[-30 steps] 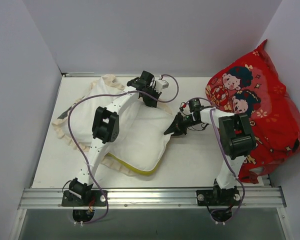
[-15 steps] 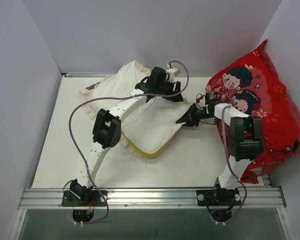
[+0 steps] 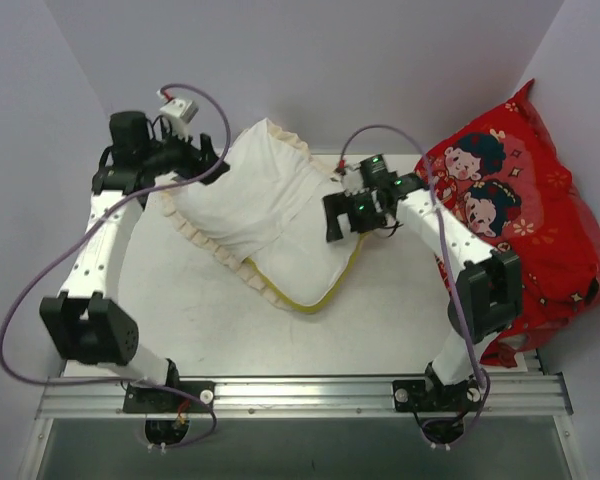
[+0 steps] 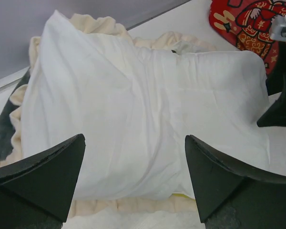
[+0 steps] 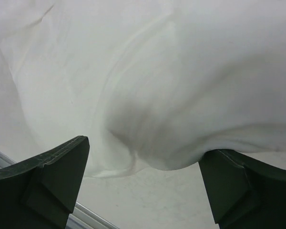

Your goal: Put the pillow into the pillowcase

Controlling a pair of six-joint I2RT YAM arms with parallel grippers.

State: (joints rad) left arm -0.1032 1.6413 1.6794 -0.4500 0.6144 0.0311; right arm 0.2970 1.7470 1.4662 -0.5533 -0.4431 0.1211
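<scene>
The pillowcase (image 3: 252,185), white with a cream ruffled frill, lies across the back middle of the table. The pillow (image 3: 315,262) is mostly inside it, and its yellow-edged end (image 3: 332,288) shows at the front right. My left gripper (image 3: 212,158) is open at the case's back-left corner, holding nothing. In the left wrist view the pillowcase (image 4: 100,109) fills the space ahead of the open gripper (image 4: 133,143), with the pillow (image 4: 224,100) bulging to the right. My right gripper (image 3: 333,218) is open at the pillow's right side. Its wrist view shows the gripper (image 5: 143,152) just short of white fabric (image 5: 171,81).
A large red cushion (image 3: 520,220) with cartoon children leans against the right wall, beside the right arm. Grey walls enclose the table at the back and on both sides. A metal rail (image 3: 300,395) with the arm bases runs along the near edge.
Both grippers have opened and let go of the fabric. The left arm swung far to the back left. The right gripper rose a little. The pillow and case dropped back onto the table.
</scene>
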